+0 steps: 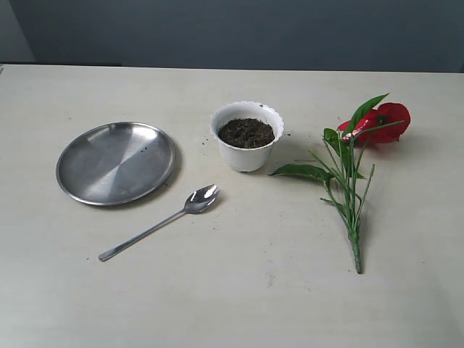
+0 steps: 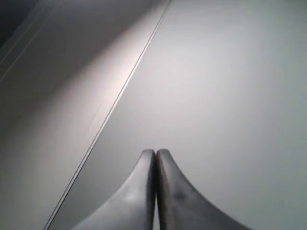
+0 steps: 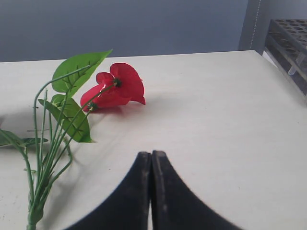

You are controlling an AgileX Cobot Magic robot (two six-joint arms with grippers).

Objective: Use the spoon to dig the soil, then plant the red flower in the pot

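Note:
The white pot (image 1: pixel 247 155) stands mid-table, filled with dark soil (image 1: pixel 246 133). In front of it to the left lies the steel spoon (image 1: pixel 161 222), bowl toward the pot. The red flower (image 1: pixel 384 122) lies flat on the table at the right, its green stem (image 1: pixel 351 217) pointing toward the front edge. Neither arm shows in the exterior view. My left gripper (image 2: pixel 156 151) is shut and empty, facing a plain grey surface. My right gripper (image 3: pixel 151 153) is shut and empty, low over the table a little way from the red flower (image 3: pixel 115 89) and its leaves (image 3: pixel 76 72).
A round steel plate (image 1: pixel 116 161) sits left of the pot. The right wrist view shows a dark rack (image 3: pixel 289 43) past the table's far corner. A dark wall runs behind the table.

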